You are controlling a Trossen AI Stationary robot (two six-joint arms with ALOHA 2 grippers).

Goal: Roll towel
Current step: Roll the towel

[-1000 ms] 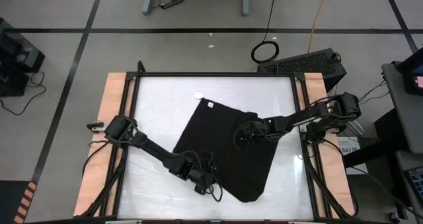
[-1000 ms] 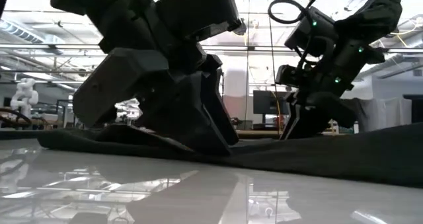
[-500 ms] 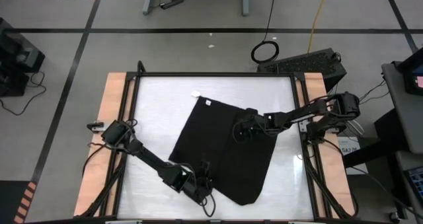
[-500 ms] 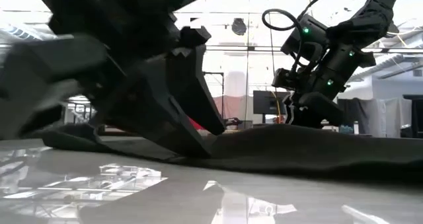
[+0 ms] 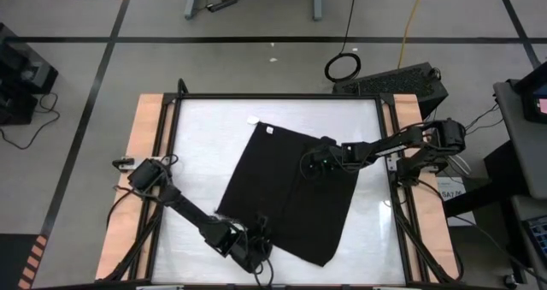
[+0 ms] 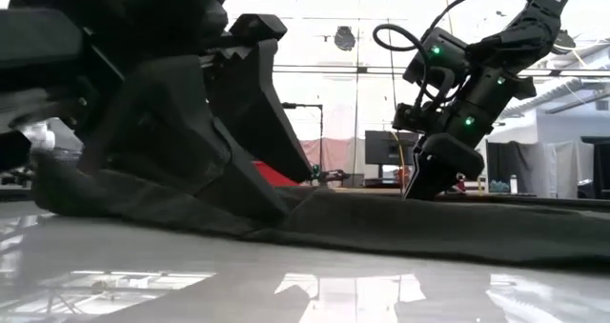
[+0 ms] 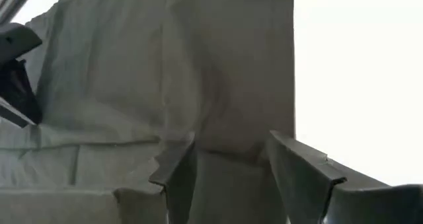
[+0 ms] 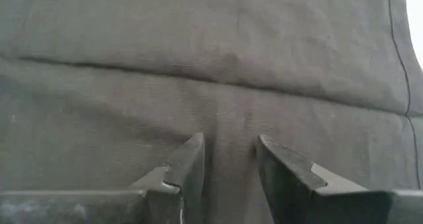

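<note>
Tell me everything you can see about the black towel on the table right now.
The towel is a plain black, soft woven cloth, lying mostly flat and unrolled, turned at an angle on the white table. A small white tag sits at its far corner. Fold creases and a stitched hem show in the wrist views. The left pincer is down at its near left edge, fingers apart on the cloth; the right pincer presses on its middle near the far right edge, fingers also apart. The towel's near left edge looks lifted.

From overhead you look straight down on the whole table (image 5: 192,127). Your low camera sits at tabletop height, facing level into the room. Each wrist camera looks closely past its own fingers. All four share the towel (image 5: 286,192).
</note>
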